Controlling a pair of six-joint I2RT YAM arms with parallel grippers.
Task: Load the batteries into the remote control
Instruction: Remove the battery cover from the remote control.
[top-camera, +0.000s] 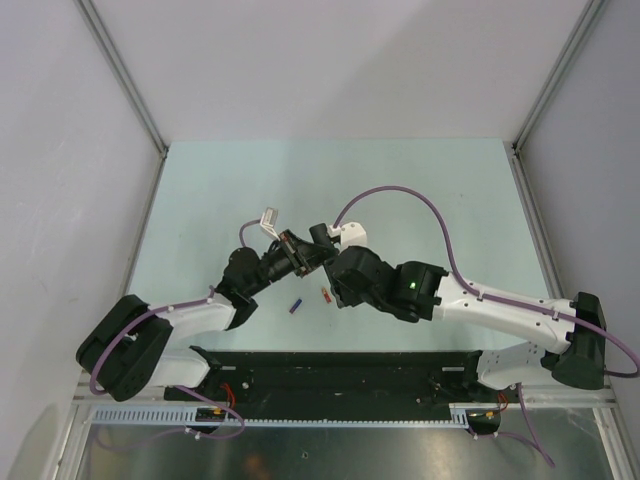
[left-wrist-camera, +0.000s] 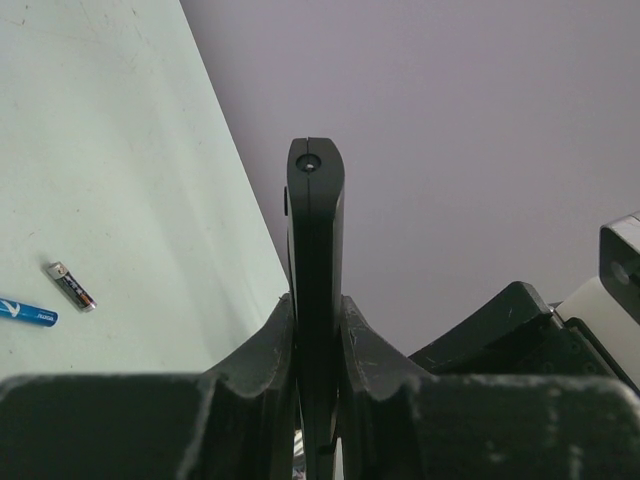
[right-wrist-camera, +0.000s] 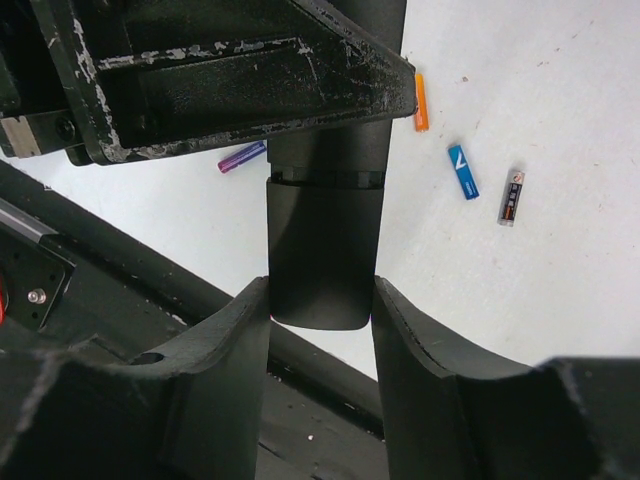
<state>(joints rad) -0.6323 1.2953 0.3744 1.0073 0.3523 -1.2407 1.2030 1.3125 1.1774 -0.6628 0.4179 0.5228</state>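
The remote control (left-wrist-camera: 315, 220) is held up off the table (top-camera: 200, 200), edge-on to the left wrist camera and well above the surface. Its battery cover faces the right wrist camera and hides the recess, so what lies inside it cannot be told.

The middle of the remote control sits in the left gripper (left-wrist-camera: 315, 310), whose jaws are clamped tight against its two flat faces with no gap showing. One end of the remote control pokes out into the right gripper (right-wrist-camera: 322, 300). There the jaws stand about half apart, one finger (right-wrist-camera: 240, 350) on each long edge, and the tips touch the remote control on both sides, so this pincer grips it across its width. The two grippers meet nose to nose, with the remote control bridging them.

Four loose cells lie flat on the table below the remote control. The orange battery (right-wrist-camera: 421, 103) is just beside the remote control. The blue battery (right-wrist-camera: 462, 171) is a little farther out on the same side, and the dark grey battery (right-wrist-camera: 511, 196) lies beyond that, near the blue one but apart from it. The purple battery (right-wrist-camera: 243, 157) lies on the opposite side of the remote control, partly hidden by the left gripper.
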